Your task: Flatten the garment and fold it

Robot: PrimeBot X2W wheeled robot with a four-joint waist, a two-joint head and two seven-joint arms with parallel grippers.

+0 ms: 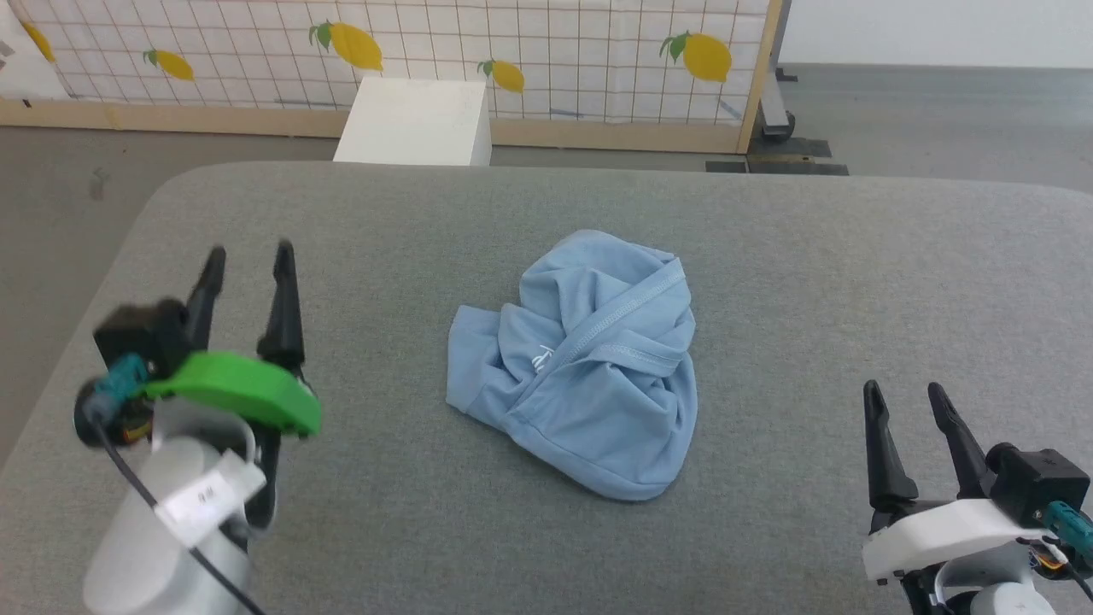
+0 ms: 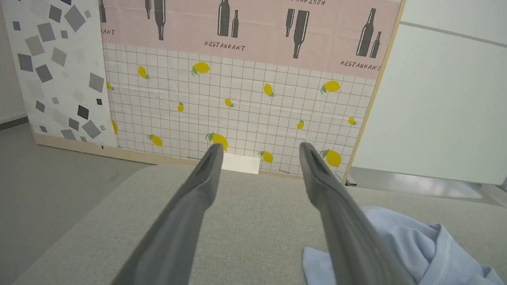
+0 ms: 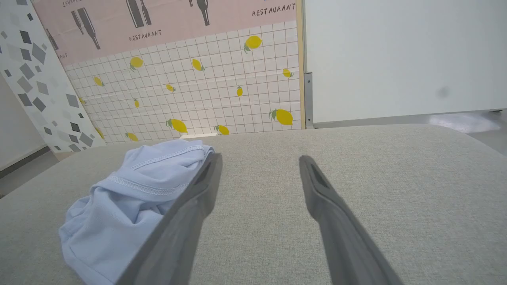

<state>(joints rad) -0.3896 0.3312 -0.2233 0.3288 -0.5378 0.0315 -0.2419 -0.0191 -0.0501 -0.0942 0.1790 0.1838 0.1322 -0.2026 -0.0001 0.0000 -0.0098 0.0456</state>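
The garment is a light blue shirt lying crumpled in a heap at the middle of the grey table, with stitched hems and a small white logo showing. My left gripper hovers to its left, open and empty, well apart from the cloth. My right gripper stands open and empty at the lower right. In the left wrist view the garment lies right of the open left gripper. In the right wrist view the garment lies left of the open right gripper.
A white box stands on the floor beyond the table's far edge. Behind it is a panel wall printed with lemons on a grid. Bare grey tabletop surrounds the shirt on all sides.
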